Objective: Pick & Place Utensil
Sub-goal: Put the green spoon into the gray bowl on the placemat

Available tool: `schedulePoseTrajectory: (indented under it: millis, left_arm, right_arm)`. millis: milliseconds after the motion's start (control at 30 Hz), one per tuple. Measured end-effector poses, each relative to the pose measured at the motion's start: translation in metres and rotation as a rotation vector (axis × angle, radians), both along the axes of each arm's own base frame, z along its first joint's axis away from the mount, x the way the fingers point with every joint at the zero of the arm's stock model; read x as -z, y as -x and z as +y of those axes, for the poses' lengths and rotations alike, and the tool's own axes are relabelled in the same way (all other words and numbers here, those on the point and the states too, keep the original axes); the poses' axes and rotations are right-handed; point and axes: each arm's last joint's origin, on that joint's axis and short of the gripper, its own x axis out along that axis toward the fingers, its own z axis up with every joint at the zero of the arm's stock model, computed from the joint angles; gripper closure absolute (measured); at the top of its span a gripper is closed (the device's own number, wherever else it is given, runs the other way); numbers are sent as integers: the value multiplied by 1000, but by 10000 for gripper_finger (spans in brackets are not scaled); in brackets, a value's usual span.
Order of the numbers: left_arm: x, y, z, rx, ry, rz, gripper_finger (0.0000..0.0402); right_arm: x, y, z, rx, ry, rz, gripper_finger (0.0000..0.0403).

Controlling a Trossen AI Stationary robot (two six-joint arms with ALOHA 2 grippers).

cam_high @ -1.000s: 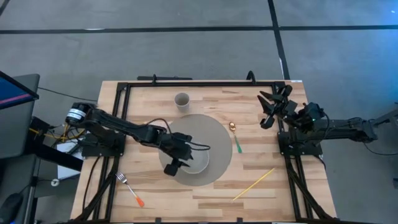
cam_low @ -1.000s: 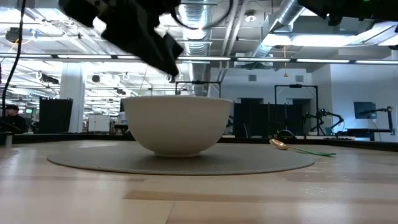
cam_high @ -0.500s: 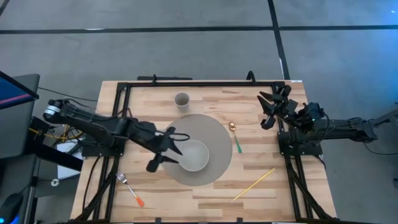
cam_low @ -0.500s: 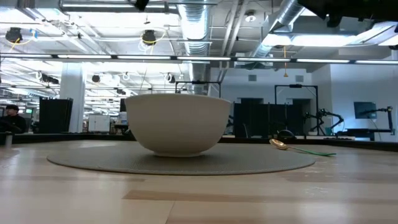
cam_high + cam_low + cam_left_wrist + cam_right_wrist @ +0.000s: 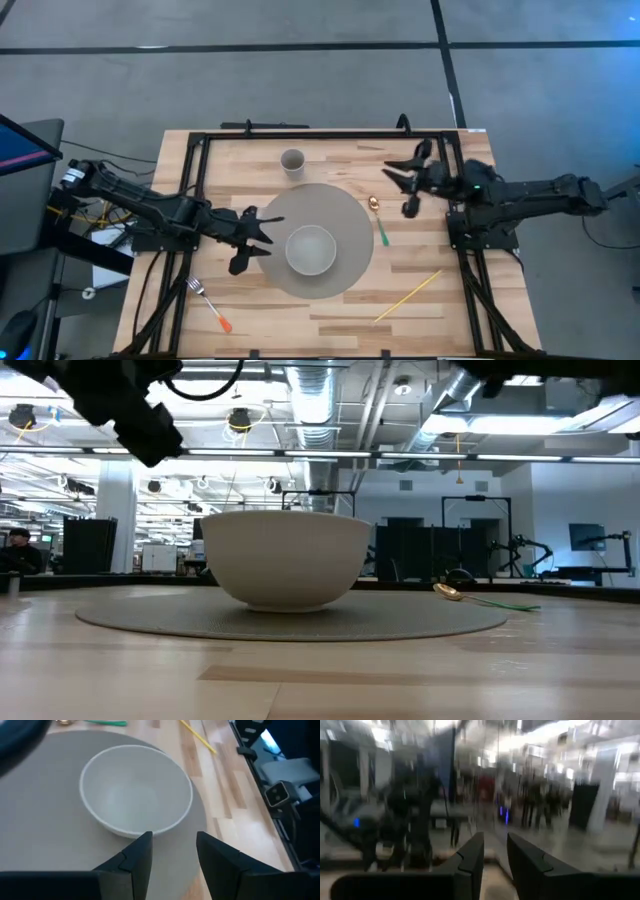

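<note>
A white bowl (image 5: 311,250) stands on a round grey mat (image 5: 335,205); the left wrist view shows the bowl (image 5: 136,795) empty. A spoon with a gold head and green handle (image 5: 378,220) lies just off the mat's right edge, and the low view shows the spoon (image 5: 450,592) flat. My left gripper (image 5: 262,240) hovers open just left of the bowl, its fingers (image 5: 142,852) holding nothing. My right gripper (image 5: 396,190) hangs open above the table, right of the spoon's head, and is blurred in its own wrist view (image 5: 495,847).
A fork with an orange handle (image 5: 208,304) lies near the table's near left corner. A thin yellow stick (image 5: 408,296) lies at the near right. A small cup (image 5: 292,161) stands beyond the mat. A black frame (image 5: 320,135) borders the table.
My left gripper has drawn back from over the bowl toward the table's left edge, staying open and empty. My right arm has swung from the far right corner toward the spoon. Bowl and spoon have stayed where they were.
</note>
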Motion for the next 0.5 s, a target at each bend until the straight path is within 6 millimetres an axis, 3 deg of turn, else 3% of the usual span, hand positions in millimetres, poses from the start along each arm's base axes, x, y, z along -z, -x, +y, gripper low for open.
schedulePoseTrajectory:
  millis: [167, 500]
  left_arm:
    - [-3, 5, 3, -29, -4, -49, 247]
    - [-9, 7, 4, -30, 7, -93, 247]
  right_arm:
    - [2, -25, 9, 125, -141, 247, 324]
    - [62, -44, 52, 193, -521, 615, 324]
